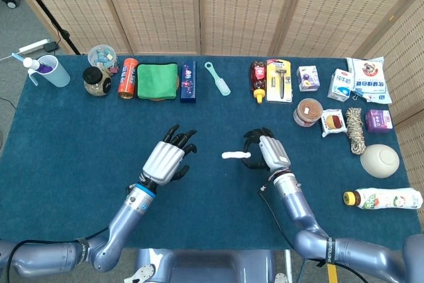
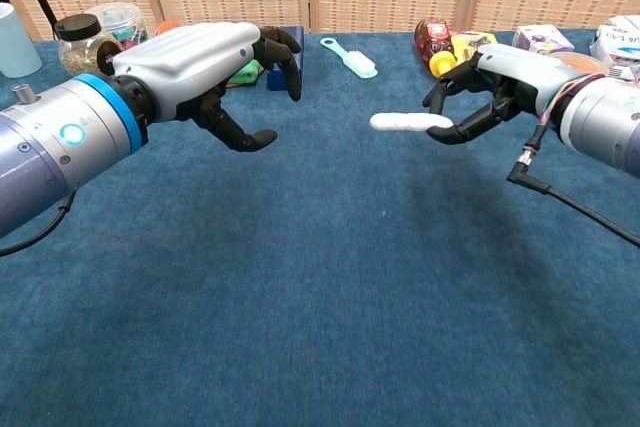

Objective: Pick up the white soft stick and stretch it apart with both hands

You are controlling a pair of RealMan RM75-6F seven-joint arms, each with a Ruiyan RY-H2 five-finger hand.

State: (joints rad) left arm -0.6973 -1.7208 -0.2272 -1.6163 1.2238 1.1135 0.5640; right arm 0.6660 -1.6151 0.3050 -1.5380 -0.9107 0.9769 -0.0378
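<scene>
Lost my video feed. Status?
Right hand holds white stick off the table. Left hand open, apart from it. Nothing between them.

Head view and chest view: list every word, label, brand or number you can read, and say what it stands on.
None can be quoted with confidence.
White and blue pouch: blue print, too small to read.
White and blue carton: print blurred.
Dark blue upright box: marks unreadable.
Orange can: label blurred.
Yellow-capped bottle lying on its side: label too small.
White soft stick, right hand and left hand: no text visible.

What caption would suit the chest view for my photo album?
Right hand holds a white soft stick out toward the open left hand above the blue table.
</scene>
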